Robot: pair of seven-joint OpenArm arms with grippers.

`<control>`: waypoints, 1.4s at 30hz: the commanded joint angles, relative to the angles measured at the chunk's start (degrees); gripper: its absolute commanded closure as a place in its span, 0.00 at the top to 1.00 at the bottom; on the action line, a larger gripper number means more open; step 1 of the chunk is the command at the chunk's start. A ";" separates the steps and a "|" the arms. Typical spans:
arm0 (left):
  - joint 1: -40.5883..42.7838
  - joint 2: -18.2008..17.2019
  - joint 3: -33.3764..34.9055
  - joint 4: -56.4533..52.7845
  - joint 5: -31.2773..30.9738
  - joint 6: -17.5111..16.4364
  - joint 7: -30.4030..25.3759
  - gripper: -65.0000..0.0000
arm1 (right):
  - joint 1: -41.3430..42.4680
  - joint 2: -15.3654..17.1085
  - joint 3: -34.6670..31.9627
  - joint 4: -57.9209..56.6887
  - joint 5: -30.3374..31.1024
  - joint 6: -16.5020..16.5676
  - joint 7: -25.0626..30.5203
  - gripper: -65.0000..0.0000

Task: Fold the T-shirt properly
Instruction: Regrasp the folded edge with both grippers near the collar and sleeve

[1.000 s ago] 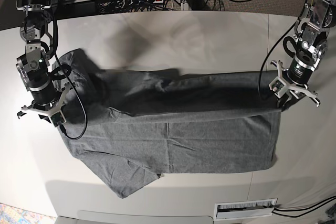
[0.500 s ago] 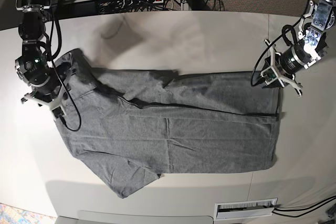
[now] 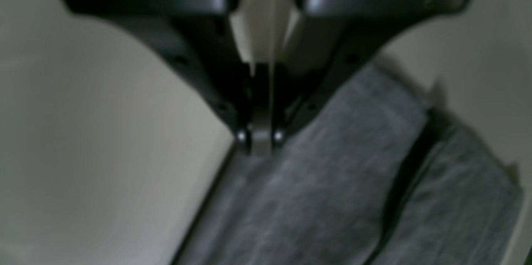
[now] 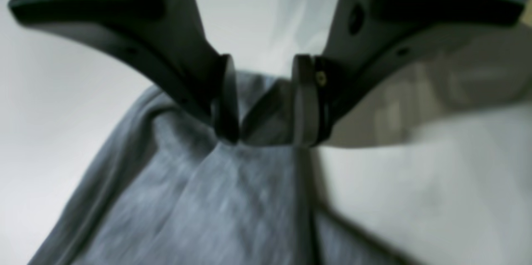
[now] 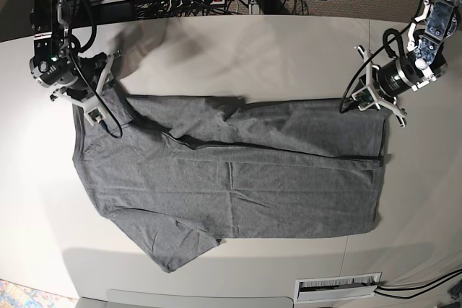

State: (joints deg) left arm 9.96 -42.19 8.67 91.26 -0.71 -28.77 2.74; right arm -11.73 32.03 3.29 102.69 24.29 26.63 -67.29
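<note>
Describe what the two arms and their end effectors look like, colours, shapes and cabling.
Both arms are black and silver metal with looped black cables along them. The left end effector and right end effector have pale brackets in the base view. Up close, each has curved, dark, wing-shaped fingers ending in flat grey pads, with small screws visible.

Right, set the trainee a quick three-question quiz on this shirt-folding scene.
1. True or false: the T-shirt is already folded into a small square.
2. Match each to shut or apart: the jaws of the left pincer, the jaws of the right pincer.
3. Fill in: the T-shirt's colour is ___.

Key: 1 false, it lies spread wide. 2 left shut, right apart. 3 grey.
</note>
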 commanded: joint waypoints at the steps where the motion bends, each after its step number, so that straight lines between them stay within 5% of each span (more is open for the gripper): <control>1: -0.57 -0.59 -0.57 0.81 -0.59 0.37 -1.14 0.00 | 0.42 0.98 0.42 0.81 -0.15 -0.09 0.72 0.35; 20: -0.57 1.25 -0.57 0.81 -0.57 0.22 -1.11 0.00 | 0.33 0.96 0.46 0.79 -11.47 -0.28 6.05 0.34; 25: -0.57 1.25 -0.57 0.81 -0.59 0.22 -1.11 0.00 | 0.35 0.98 0.46 0.79 -11.50 -0.26 7.80 0.00; 29: -0.55 1.25 -0.57 0.81 -0.57 0.20 -1.09 0.00 | 0.72 0.98 0.55 0.81 -11.54 -0.28 13.55 0.00; 42: 1.22 1.22 -0.57 0.55 4.07 0.24 -1.18 0.00 | 7.89 1.31 0.57 0.68 -22.60 -0.28 12.74 0.00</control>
State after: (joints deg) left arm 11.68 -39.88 8.67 91.11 3.66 -28.88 2.50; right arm -4.67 32.08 3.31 102.69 2.24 26.85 -55.11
